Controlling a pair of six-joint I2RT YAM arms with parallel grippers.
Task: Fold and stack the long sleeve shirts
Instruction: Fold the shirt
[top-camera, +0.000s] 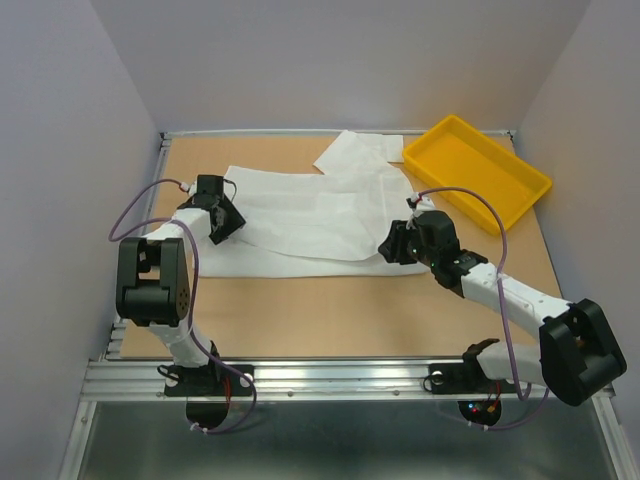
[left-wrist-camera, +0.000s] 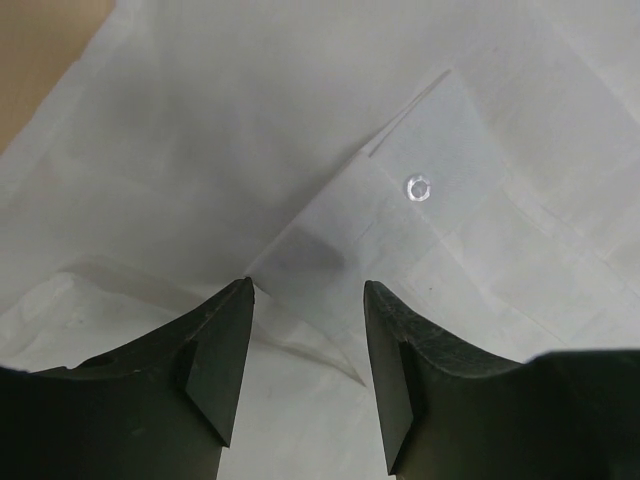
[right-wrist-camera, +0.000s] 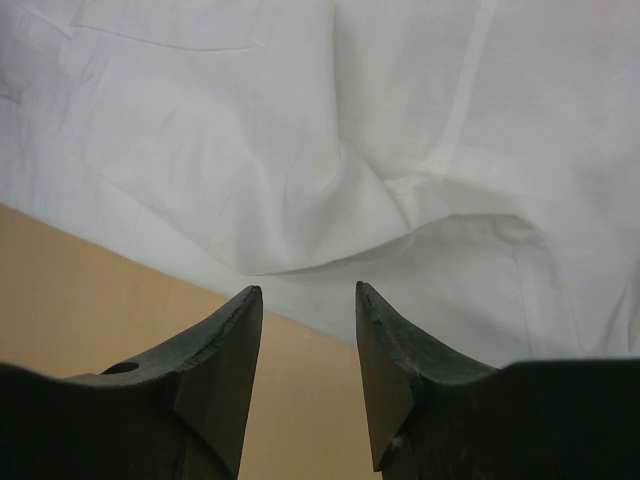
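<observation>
Hovering released, jaws parted, at opposite ends of the white long sleeve shirt (top-camera: 310, 215) spread on the far tabletop (top-camera: 330, 310) just left of the yellow tray (top-camera: 478, 170): left end effector (left-wrist-camera: 308, 290) over a flap with a clear button (left-wrist-camera: 418, 187) (perhaps a cuff), right end effector (right-wrist-camera: 308, 292) at the near hem, probably placed to pinch both ends for a fold.

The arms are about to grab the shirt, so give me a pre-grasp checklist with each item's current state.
1. Left gripper open: ok, jaws apart above a folded edge of the shirt.
2. Right gripper open: ok, jaws apart over the shirt's near edge.
3. Fingers touching cloth: cannot tell for the left arm, no for the right.
4. Shirt lying flat: not ok, creased and bunched near the right gripper.
5. Shirt clear of the yellow tray: cannot tell, cloth reaches its corner.
</observation>
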